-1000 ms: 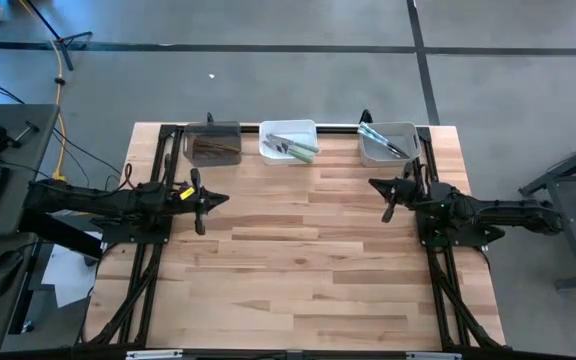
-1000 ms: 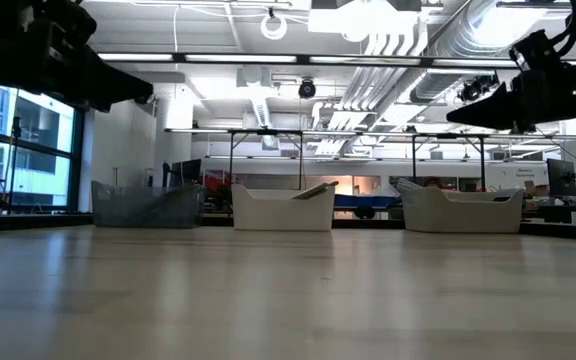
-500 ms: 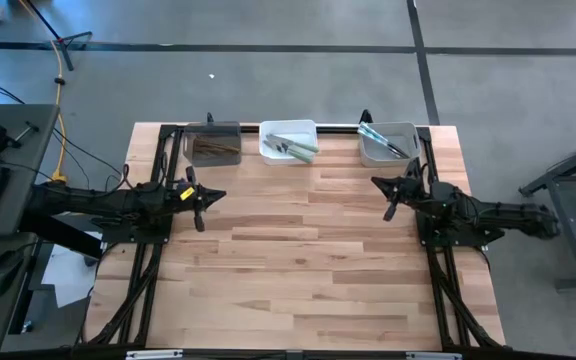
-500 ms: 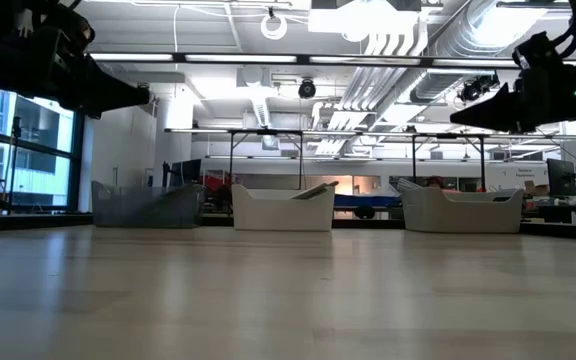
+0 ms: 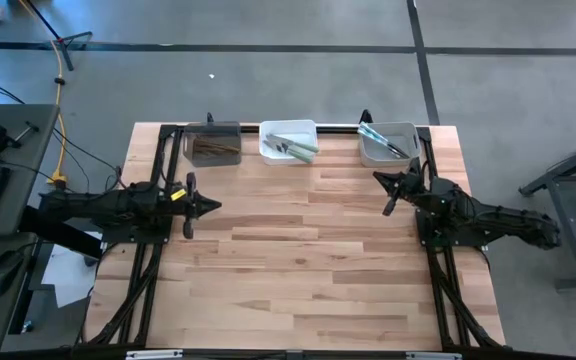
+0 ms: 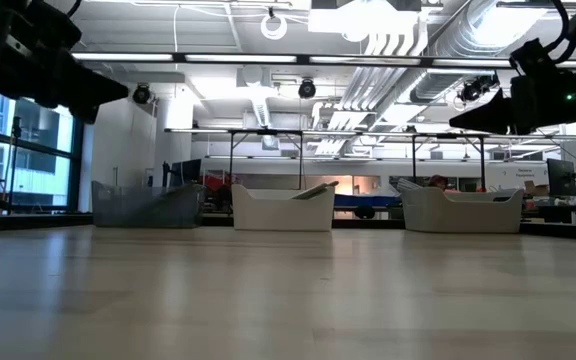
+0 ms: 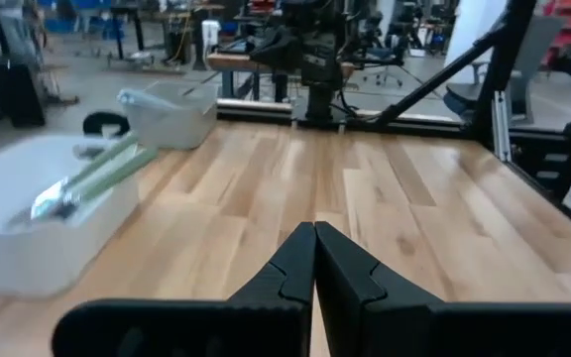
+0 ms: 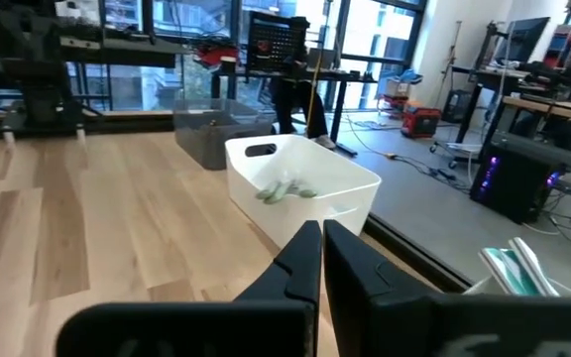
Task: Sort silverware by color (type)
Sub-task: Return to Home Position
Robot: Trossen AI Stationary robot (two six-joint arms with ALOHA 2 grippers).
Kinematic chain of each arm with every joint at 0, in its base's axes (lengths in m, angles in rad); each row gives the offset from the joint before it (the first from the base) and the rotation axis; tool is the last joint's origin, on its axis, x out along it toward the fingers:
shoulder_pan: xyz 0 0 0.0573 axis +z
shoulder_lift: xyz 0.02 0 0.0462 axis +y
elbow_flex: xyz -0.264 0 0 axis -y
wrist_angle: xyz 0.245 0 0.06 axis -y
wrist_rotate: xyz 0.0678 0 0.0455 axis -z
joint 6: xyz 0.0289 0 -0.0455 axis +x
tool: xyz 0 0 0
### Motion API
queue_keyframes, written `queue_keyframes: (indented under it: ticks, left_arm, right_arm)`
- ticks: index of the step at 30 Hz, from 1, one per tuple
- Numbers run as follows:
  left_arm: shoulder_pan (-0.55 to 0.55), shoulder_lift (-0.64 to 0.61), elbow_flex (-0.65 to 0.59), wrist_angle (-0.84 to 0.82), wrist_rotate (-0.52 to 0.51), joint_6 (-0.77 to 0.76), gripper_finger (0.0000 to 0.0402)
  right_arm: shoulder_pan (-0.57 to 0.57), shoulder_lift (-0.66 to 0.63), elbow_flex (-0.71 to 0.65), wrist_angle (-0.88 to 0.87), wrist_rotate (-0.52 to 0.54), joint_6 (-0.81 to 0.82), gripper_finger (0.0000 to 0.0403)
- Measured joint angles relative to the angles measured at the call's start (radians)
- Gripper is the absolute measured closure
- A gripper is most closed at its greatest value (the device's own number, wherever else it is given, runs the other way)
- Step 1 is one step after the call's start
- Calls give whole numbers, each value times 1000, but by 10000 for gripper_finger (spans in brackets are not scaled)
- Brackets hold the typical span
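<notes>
The silverware lies sorted in three bins along the table's far edge. Brown-handled pieces (image 5: pixel 213 150) are in the dark bin (image 5: pixel 212 130). Pale green ones (image 5: pixel 296 147) are in the white bin (image 5: pixel 288 127), and light blue ones (image 5: pixel 378 136) are in the grey bin (image 5: pixel 400 155). My left gripper (image 5: pixel 215 206) hovers shut near the table's left edge, pointing level across the table, with nothing in it (image 7: pixel 314 228). My right gripper (image 5: pixel 377 180) hovers shut near the right edge, in front of the grey bin, also with nothing in it (image 8: pixel 321 226).
Bare wooden tabletop (image 5: pixel 308 260) stretches between the two arms and toward the near edge. Black frame struts (image 5: pixel 148 290) run along both side edges. In the low view the three bins (image 6: pixel 283 208) stand in a row at the back, with both arms high above the table.
My left gripper has drawn back a little toward the table's left edge, staying shut and off the table. Nothing in the bins has moved.
</notes>
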Motion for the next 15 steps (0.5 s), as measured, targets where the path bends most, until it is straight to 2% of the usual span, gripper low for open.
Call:
queue_keyframes:
  ticks: [4,10,15]
  left_arm:
    - [11,-107,0,-126,-12,-60,401]
    - [12,-101,3,-142,-120,-9,401]
    - [13,-102,3,-138,-264,25,401]
  right_arm:
    - [-23,0,0,0,0,2,403]
    - [-72,0,0,0,0,0,403]
    - [-102,12,0,0,-1,22,403]
